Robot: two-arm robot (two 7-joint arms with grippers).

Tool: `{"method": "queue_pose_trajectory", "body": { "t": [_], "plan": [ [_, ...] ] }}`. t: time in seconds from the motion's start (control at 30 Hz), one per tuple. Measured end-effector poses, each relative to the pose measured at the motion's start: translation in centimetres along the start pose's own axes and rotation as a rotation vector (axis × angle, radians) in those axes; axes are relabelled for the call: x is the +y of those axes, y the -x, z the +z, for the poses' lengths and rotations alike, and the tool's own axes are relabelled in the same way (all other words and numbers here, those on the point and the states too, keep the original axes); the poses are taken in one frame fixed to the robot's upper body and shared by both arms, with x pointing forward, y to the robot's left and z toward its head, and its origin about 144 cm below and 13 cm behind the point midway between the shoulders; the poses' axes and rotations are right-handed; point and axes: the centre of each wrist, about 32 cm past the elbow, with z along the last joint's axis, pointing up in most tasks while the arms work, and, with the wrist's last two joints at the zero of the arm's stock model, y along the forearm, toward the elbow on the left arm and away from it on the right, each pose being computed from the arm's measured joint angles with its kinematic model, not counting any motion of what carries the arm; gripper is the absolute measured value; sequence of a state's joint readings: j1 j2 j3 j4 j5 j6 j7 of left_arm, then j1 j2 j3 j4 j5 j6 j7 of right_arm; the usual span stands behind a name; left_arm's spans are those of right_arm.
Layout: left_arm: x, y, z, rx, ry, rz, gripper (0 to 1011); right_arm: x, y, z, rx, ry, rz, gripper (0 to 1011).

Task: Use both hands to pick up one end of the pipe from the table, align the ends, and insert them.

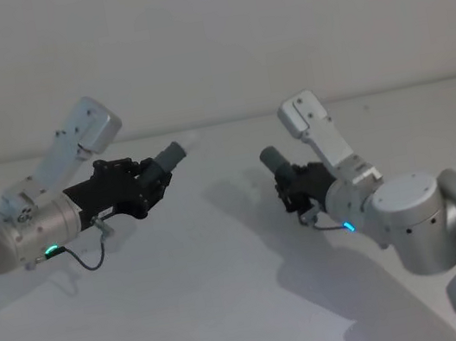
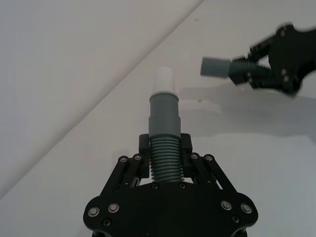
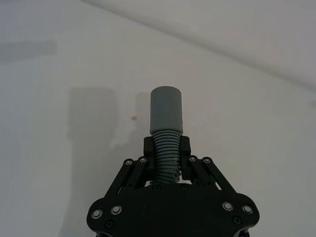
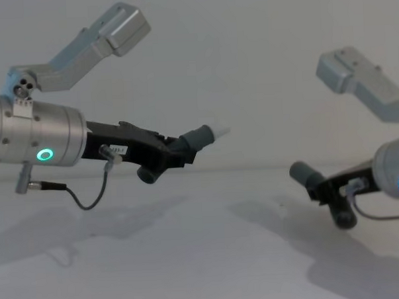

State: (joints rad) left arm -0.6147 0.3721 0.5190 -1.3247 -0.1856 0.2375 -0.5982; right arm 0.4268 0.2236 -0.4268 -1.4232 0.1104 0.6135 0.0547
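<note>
Closing the gap above the bench (image 1: 234, 309) calls for squaring axes first: left gripper (image 2: 165, 148) fingers (image 2: 143, 144) pinch the white-tipped piece (image 2: 164, 118) by its ribs, right gripper (image 3: 167, 148) fingers pinch the socket piece (image 3: 167, 111), well apart and seemingly not in line.

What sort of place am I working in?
Likely a bare lab bench: white table, blank wall, left end effector gripping the white-tipped piece, right end effector the plain piece.

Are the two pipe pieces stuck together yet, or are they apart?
Apart. The left end effector holds the white-tipped piece, the right end effector holds the socket piece, with a clear gap between their ends.
</note>
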Motion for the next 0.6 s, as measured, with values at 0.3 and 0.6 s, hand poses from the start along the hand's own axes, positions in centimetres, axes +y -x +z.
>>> {"method": "queue_pose_trajectory", "body": {
  "t": [0.3, 0.6],
  "plan": [
    [0.6, -0.9, -0.5, -0.072, 0.026, -0.051, 320, -2.2, -2.0, 1.9, -0.165, -0.043, 0.012, 255],
    [1.0, -1.3, -1.0, -0.132, 0.074, -0.073, 320, -4.4, -3.5, 4.0, -0.337, -0.065, 0.058, 255]
  ]
}}
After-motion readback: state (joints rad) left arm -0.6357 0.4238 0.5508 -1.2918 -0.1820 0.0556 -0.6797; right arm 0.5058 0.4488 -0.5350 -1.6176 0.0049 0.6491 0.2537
